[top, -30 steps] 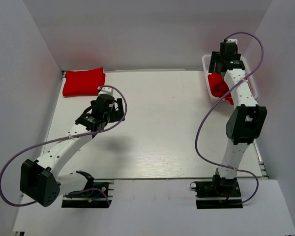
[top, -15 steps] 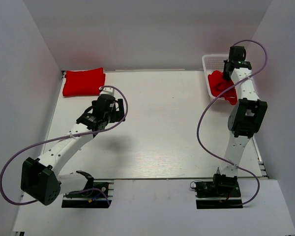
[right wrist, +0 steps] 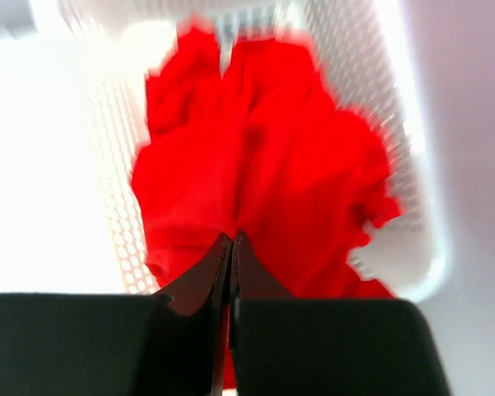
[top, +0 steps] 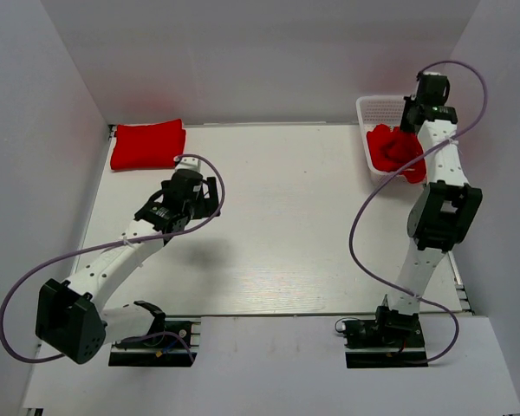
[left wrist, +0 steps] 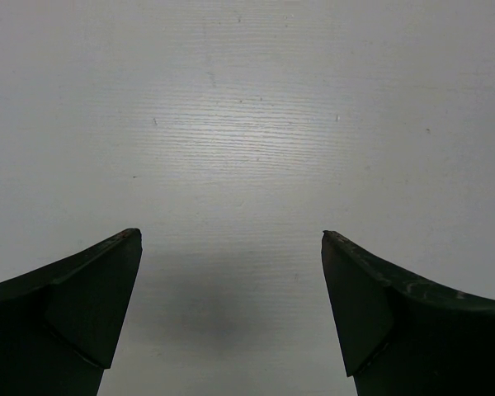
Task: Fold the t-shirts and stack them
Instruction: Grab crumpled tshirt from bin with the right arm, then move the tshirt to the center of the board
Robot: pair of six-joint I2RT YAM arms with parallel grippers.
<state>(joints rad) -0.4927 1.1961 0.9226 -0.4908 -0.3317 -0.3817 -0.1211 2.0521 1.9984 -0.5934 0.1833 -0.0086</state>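
Pinch just closed: my right gripper holds a shirt in the basket.
Lift-out comes next, I judge; left gripper gapes wide.

Folded red t-shirt lies far left; crumpled red t-shirts fill basket.

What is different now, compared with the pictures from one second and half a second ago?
The right gripper shifted rightward over the basket and closed, apparently pinching the crumpled t-shirt inside. Unchanged: the left gripper is open above the table, and the folded t-shirt lies in the far left corner.
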